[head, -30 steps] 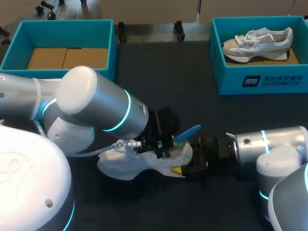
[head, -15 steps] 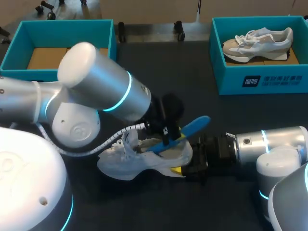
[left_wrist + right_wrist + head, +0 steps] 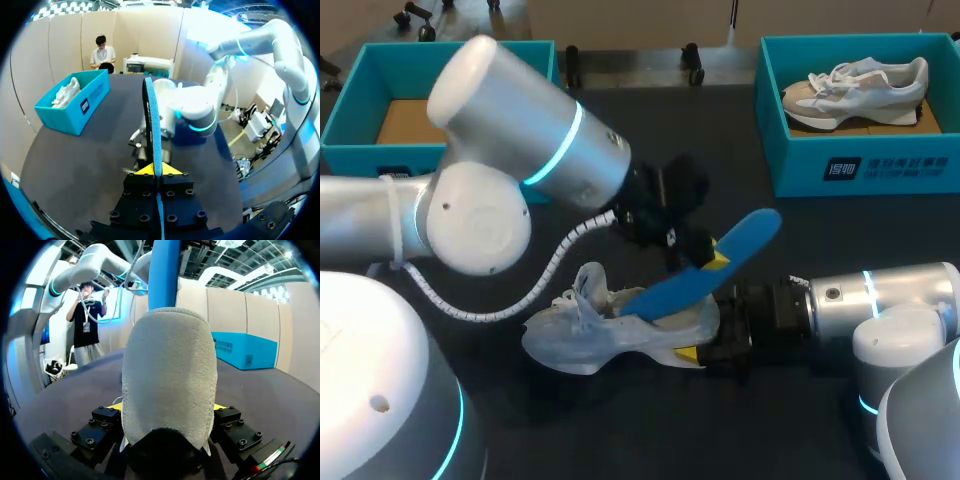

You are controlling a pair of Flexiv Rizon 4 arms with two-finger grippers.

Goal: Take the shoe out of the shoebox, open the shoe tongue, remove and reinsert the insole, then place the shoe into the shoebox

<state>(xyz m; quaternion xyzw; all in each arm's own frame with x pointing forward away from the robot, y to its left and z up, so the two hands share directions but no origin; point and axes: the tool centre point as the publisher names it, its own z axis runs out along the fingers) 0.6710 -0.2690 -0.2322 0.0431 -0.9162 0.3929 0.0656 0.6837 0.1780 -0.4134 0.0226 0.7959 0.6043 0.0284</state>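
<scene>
L gripper (image 3: pixel 156 170) is closed tight on the blue insole (image 3: pixel 152 117). Its yellow tips pinch it from both sides near the middle, w/ the insole edge-on and running straight ahead of the fingers. In head view the insole slants through L gripper: upper end sticks out past it, lower end dips to the mouth of the white shoe (image 3: pixel 575 345). Can't tell if that end is inside.

R gripper (image 3: pixel 702 340) sits just below L gripper, clamped on the shoe's heel. From R wrist view the heel fills the gap btwn the fingers, yellow tips against both flanks, and the insole rises ahead above it.

The shoe rests on the dark counter (image 3: pixel 670 150), toe pointing away from R gripper. A teal shoebox (image 3: pixel 450 48) stands well beyond L gripper, on L arm's side. A second shoebox (image 3: pixel 865 165) w/ another shoe (image 3: pixel 855 88) in it stands well beyond R gripper, at the counter's far side.
</scene>
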